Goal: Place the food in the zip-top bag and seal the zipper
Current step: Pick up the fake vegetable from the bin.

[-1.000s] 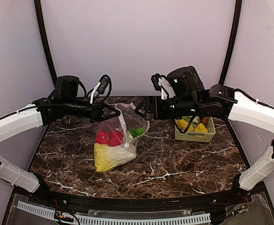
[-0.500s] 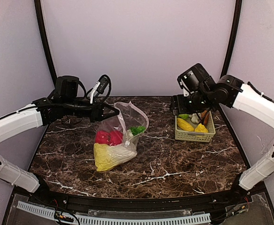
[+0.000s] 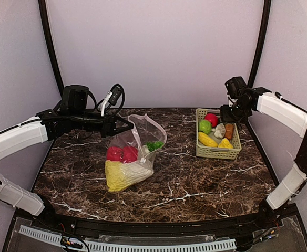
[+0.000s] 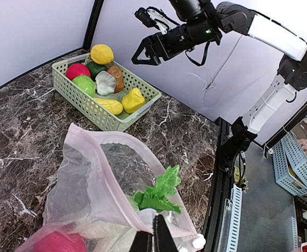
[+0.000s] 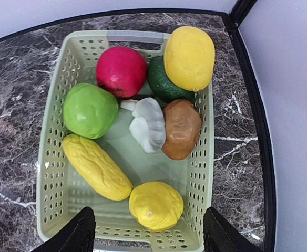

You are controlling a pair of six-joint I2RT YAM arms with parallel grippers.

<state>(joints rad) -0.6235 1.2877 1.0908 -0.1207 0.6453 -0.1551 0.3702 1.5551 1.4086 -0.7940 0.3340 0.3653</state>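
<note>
The clear zip-top bag (image 3: 144,130) stands on the table with its mouth held up. Inside lie a red piece (image 3: 122,154), the yellow-white cabbage (image 3: 122,176) and a radish with green top (image 4: 159,195). My left gripper (image 3: 124,127) is shut on the bag's pink zipper strip (image 4: 98,173), also shown in the left wrist view (image 4: 153,239). The white slider (image 4: 198,242) sits at the strip's end. My right gripper (image 5: 149,223) is open and empty, hovering over the green basket (image 5: 206,173), above a yellow lemon (image 5: 156,206). It also shows in the top view (image 3: 231,113).
The basket (image 3: 218,153) at the back right holds a red apple (image 5: 121,71), green apple (image 5: 90,110), yellow fruit (image 5: 189,58), dark green piece (image 5: 163,84), white garlic (image 5: 148,125), brown potato (image 5: 181,128) and corn (image 5: 96,167). The table's back edge lies just behind it.
My right arm has swung from the bag's mouth to the right and now hovers over the basket. My left gripper and the bag have not moved.
</note>
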